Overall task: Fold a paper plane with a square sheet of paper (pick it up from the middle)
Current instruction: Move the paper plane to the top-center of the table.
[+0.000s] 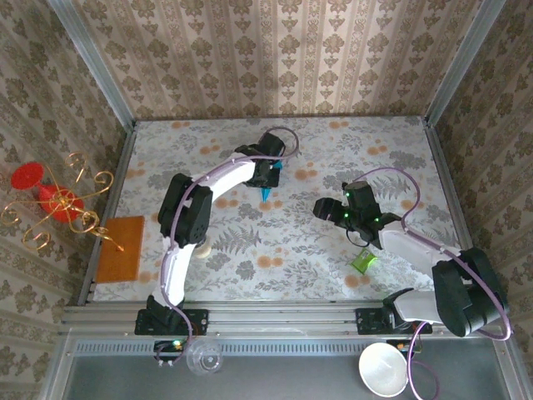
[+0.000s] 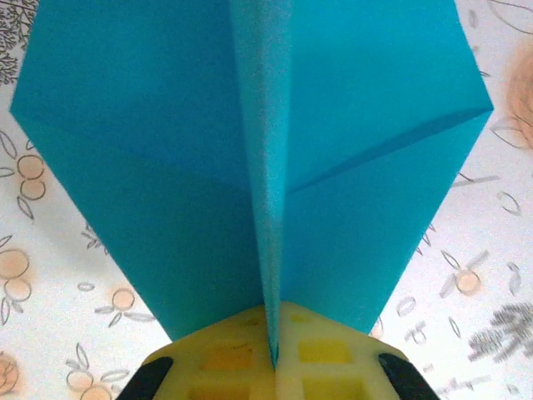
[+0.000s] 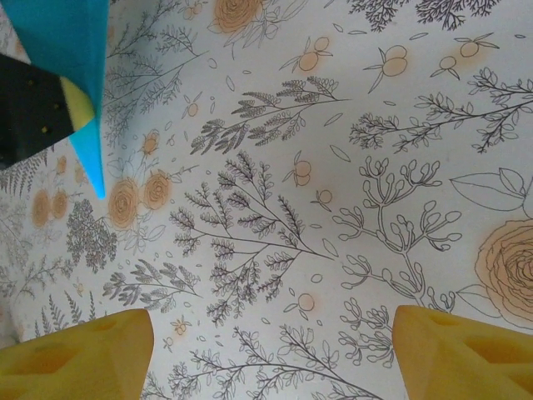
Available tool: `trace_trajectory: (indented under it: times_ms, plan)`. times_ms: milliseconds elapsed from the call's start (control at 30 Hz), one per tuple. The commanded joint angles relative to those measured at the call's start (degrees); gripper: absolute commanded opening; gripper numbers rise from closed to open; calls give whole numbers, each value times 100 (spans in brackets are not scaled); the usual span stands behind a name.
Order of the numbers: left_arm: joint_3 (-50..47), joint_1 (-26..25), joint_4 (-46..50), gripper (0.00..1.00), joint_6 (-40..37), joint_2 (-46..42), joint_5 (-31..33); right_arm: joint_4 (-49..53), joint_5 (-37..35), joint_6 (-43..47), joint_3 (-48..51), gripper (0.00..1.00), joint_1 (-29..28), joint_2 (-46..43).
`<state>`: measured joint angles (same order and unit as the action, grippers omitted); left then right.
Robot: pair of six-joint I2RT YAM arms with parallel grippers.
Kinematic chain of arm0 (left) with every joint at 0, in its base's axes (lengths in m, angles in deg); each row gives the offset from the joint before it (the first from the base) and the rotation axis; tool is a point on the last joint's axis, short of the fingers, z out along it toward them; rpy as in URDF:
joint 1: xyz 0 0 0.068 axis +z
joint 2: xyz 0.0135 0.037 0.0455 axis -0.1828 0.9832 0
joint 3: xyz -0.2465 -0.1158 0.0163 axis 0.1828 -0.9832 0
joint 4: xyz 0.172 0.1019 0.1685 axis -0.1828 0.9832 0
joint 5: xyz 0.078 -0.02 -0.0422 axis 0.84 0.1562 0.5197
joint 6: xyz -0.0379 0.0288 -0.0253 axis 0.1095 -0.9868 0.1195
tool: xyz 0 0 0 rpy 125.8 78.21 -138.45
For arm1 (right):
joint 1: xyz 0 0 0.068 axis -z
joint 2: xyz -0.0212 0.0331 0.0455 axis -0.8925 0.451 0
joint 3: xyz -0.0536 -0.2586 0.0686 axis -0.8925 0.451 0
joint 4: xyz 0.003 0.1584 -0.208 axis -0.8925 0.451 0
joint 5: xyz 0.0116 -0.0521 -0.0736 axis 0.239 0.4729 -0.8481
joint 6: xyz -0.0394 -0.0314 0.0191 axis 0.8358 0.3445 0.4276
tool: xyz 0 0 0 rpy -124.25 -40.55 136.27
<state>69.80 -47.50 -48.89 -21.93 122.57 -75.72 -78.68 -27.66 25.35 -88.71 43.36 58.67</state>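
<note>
One floral tablecloth [image 1: 333,158] and damask wallpaper [image 1: 275,50] framed our overhead view, where the left gripper [image 1: 271,170] pinched the paper plane [image 1: 267,190] above mid-table, long axis steep, nose down toward the near edge. At the left wrist, yellow fingers [image 2: 216,362] clamped its centre ridge. At the right wrist, the right gripper [image 3: 271,354] gaped empty.

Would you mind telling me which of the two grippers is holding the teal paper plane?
The left gripper: it is shut on the centre ridge of the paper plane, while the right gripper stands open above the tablecloth, holding nothing.
</note>
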Motion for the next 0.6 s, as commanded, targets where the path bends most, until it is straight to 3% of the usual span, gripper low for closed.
trace_trajectory:
  times_ms: [0, 200, 433, 567]
  plan:
    - [326, 123, 346, 9, 251, 208, -33, 130, -19, 232, 32, 77, 49, -143]
    - [330, 182, 285, 14, 367, 370, -160, 88, -19, 270, 28, 77, 75, -83]
    - [415, 190, 413, 27, 292, 523, -99, 104, 58, 209, -23, 77, 164, 42]
    - [406, 199, 465, 29, 299, 602, -18, 94, 104, 184, -25, 77, 199, 46]
